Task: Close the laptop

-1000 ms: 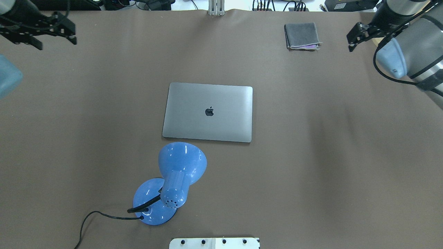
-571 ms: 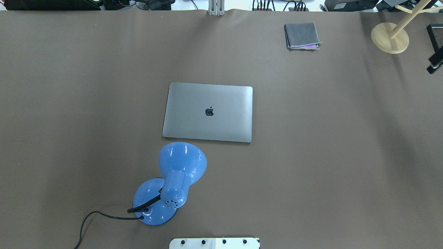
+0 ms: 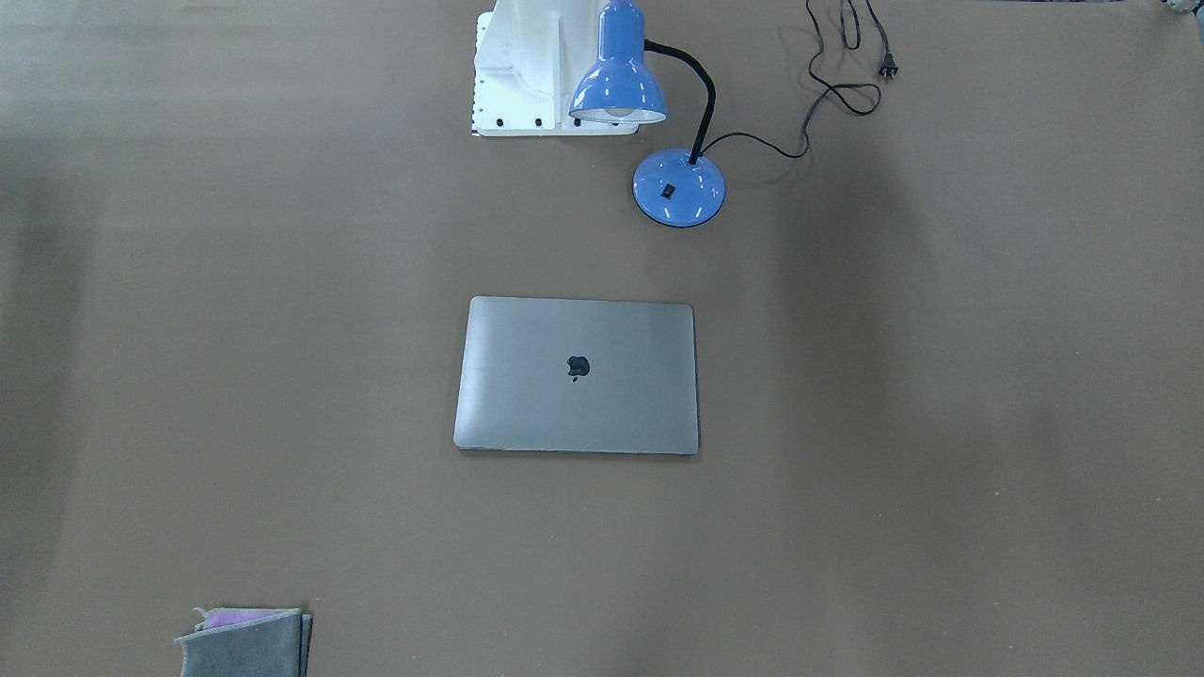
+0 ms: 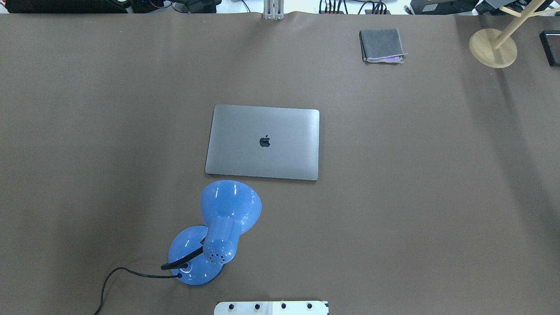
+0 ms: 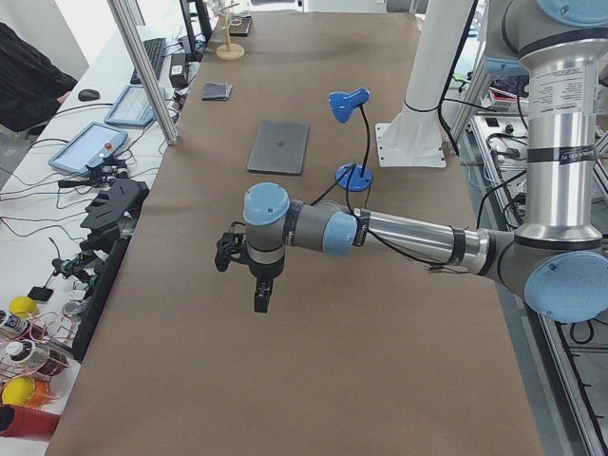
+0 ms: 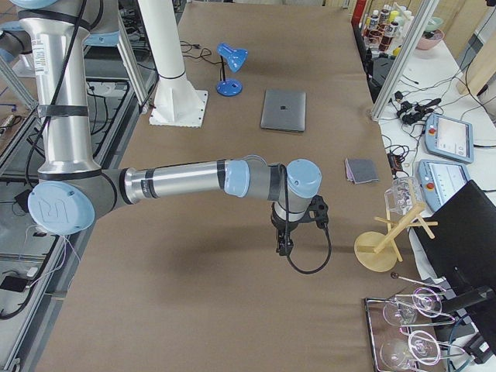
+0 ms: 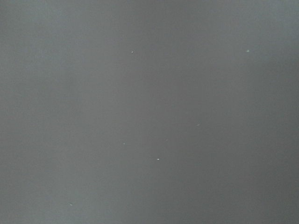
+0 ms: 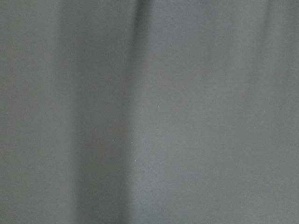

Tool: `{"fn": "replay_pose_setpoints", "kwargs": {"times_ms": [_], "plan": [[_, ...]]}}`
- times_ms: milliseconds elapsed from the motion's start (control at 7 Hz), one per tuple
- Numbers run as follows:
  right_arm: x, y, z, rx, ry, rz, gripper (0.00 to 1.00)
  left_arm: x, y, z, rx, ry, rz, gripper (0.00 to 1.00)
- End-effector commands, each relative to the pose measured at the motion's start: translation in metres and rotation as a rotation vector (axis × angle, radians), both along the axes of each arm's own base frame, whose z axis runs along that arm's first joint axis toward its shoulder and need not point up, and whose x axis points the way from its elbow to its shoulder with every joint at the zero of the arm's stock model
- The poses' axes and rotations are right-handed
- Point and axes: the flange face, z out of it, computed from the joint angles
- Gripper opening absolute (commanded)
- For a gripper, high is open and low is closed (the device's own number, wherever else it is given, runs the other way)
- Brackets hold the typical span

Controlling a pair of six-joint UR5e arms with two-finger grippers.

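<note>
The space-grey laptop (image 4: 262,142) lies flat with its lid down and the dark apple logo facing up, at the table's middle; it also shows in the front view (image 3: 577,376) and both side views (image 5: 278,145) (image 6: 284,109). My left gripper (image 5: 257,288) hangs over the table's left end, far from the laptop. My right gripper (image 6: 284,240) hangs over the right end, also far from it. Both show only in the side views, so I cannot tell whether they are open or shut. Both wrist views show only bare table cover.
A blue desk lamp (image 4: 218,232) stands just in front of the laptop's near edge, its cord trailing left. A folded grey cloth (image 4: 381,45) lies at the far right. A wooden stand (image 4: 493,47) is at the far right corner. The white robot base (image 4: 271,307) is at the near edge.
Both arms have pulled out of the overhead view, the left one to the left and the right one to the right. The laptop, lamp and cloth have not moved.
</note>
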Motion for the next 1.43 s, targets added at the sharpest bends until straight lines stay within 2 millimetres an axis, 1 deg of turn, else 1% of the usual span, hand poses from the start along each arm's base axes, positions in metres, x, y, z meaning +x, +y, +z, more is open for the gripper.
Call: {"fn": "replay_pose_setpoints", "kwargs": {"times_ms": [0, 143, 286, 857, 1286], "plan": [[0.010, 0.013, 0.011, -0.023, 0.001, 0.021, 1.00, -0.009, 0.020, 0.045, -0.081, -0.002, -0.007, 0.99], [0.010, 0.012, 0.009, -0.022, 0.002, 0.024, 1.00, -0.017, 0.021, 0.044, -0.085, 0.015, -0.027, 0.99], [0.010, 0.012, 0.010, -0.025, 0.002, 0.025, 1.00, -0.014, 0.021, 0.042, -0.089, 0.070, -0.025, 0.99], [0.010, 0.008, 0.003, -0.011, 0.000, 0.026, 1.00, -0.013, 0.018, 0.039, -0.084, 0.076, -0.025, 0.99], [0.010, 0.009, -0.001, -0.003, -0.003, 0.027, 1.00, -0.013, 0.019, 0.040, -0.088, 0.077, -0.026, 0.99]]}}
